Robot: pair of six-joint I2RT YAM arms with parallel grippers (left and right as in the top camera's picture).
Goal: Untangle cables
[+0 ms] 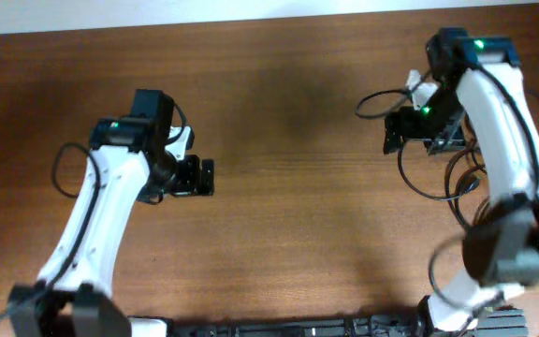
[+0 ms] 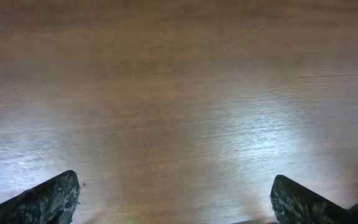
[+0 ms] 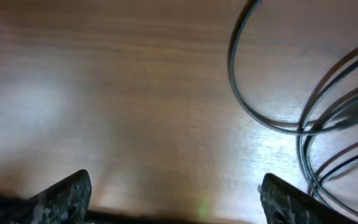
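Note:
The cables (image 1: 415,187) are thin black cords looped together at the right of the wooden table, partly hidden under the right arm. In the right wrist view the cable loops (image 3: 263,115) lie to the upper right of the fingers. My right gripper (image 1: 391,131) (image 3: 176,199) is open and empty, just left of the loops, with nothing between its fingers. My left gripper (image 1: 206,176) (image 2: 173,202) is open and empty over bare wood, far left of the cables. No plug ends show clearly.
The wooden table (image 1: 288,215) fills the view, and its far edge runs along the top. A thicker black wire (image 1: 61,168) loops off the left arm. The arm bases and a dark rail (image 1: 298,328) stand at the near edge.

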